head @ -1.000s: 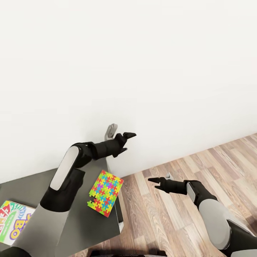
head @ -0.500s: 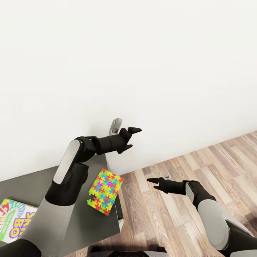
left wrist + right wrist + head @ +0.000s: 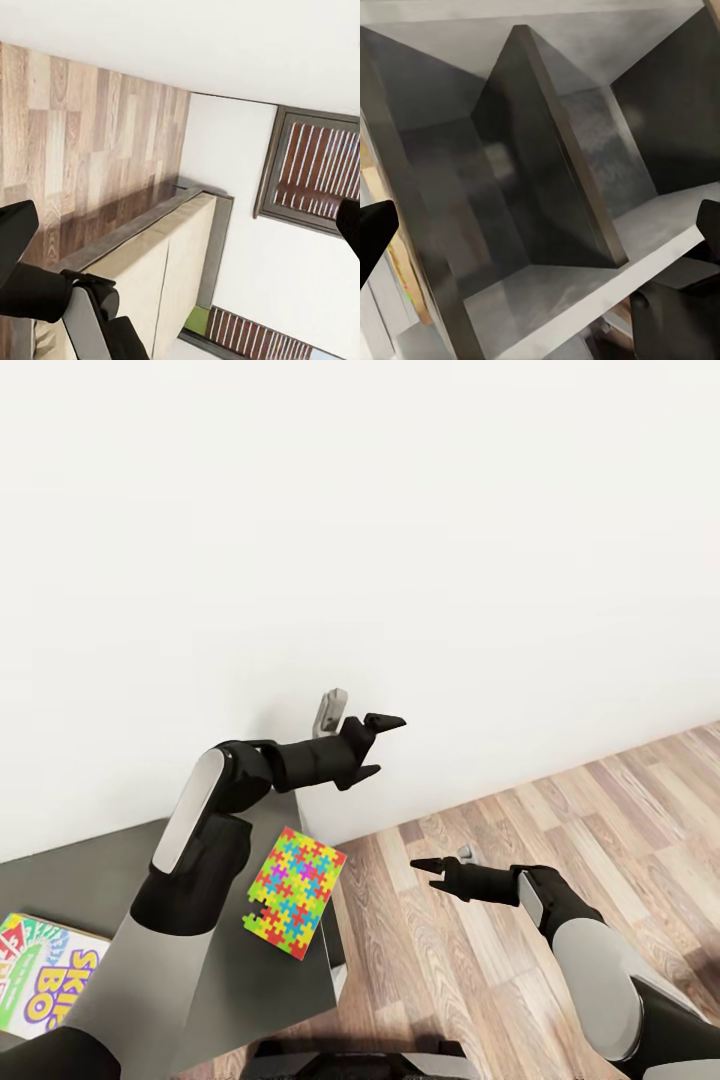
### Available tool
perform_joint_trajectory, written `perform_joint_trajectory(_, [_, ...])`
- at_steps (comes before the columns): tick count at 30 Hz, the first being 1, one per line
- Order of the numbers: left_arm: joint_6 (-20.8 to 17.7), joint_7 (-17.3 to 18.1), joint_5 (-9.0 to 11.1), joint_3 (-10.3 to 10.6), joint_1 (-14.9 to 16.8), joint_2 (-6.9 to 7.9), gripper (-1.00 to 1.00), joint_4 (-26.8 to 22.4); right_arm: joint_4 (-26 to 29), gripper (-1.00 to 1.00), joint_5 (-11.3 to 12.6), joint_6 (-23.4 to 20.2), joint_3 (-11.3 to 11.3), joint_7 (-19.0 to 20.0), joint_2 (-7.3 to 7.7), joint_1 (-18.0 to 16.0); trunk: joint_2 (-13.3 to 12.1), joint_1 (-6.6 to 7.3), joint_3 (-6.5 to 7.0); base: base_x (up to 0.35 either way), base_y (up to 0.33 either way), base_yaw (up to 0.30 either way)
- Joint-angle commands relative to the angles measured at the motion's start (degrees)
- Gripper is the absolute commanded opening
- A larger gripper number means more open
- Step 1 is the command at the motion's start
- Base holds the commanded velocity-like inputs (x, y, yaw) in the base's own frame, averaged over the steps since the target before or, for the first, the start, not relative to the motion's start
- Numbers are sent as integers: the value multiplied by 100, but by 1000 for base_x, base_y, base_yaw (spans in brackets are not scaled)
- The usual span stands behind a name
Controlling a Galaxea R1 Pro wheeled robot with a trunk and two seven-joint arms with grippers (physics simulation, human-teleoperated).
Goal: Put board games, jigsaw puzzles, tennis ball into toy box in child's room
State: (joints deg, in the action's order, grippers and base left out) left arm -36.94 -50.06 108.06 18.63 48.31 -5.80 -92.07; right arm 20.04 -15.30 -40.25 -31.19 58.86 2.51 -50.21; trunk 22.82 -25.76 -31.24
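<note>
A thin, flat, rectangular jigsaw puzzle (image 3: 296, 905) of interlocking yellow, pink, blue, green and orange pieces is lying flat on the dark-grey top of the table (image 3: 90, 890), close to the table's right edge and turned at a slant to it. A couple of pieces at its near left corner are sitting slightly proud of the rectangular outline. Well apart from it, at the left edge of the head view, a flat colourful cardboard board game box (image 3: 45, 975) printed with purple "SKIP-BO" lettering on white, with red and green around it, is resting flat on the same dark-grey top, partly cut off by the picture's edge.
</note>
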Motion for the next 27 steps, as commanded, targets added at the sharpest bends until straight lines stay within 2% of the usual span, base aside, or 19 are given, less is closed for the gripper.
perform_joint_trajectory(1, [-5, -53, 54, -3, 5, -4, 100, -4, 5, 100, -58, -32, -48, 34, -4, -8, 10, -3, -18, 0, 0, 0])
perform_joint_trajectory(15, [-6, -59, 94, 65, 3, -11, 100, 0, 42, 100, -47, -21, -51, 130, -17, -46, 10, -3, -149, 0, 0, 0])
perform_joint_trajectory(22, [-6, -63, 94, 120, -4, -4, 100, 2, 51, 100, -77, 164, -34, 608, -84, -41, 10, -3, -197, 0, 0, 0])
perform_joint_trajectory(24, [-6, -64, 94, 137, -8, -1, 100, 3, 52, 100, -98, 331, -23, 855, -112, -37, 10, -3, -204, 0, 0, 0])
perform_joint_trajectory(27, [-6, -64, 93, 143, -9, -1, 100, 4, 52, 100, -105, 414, -10, 957, -122, -34, 10, -3, -212, 0, 0, 0])
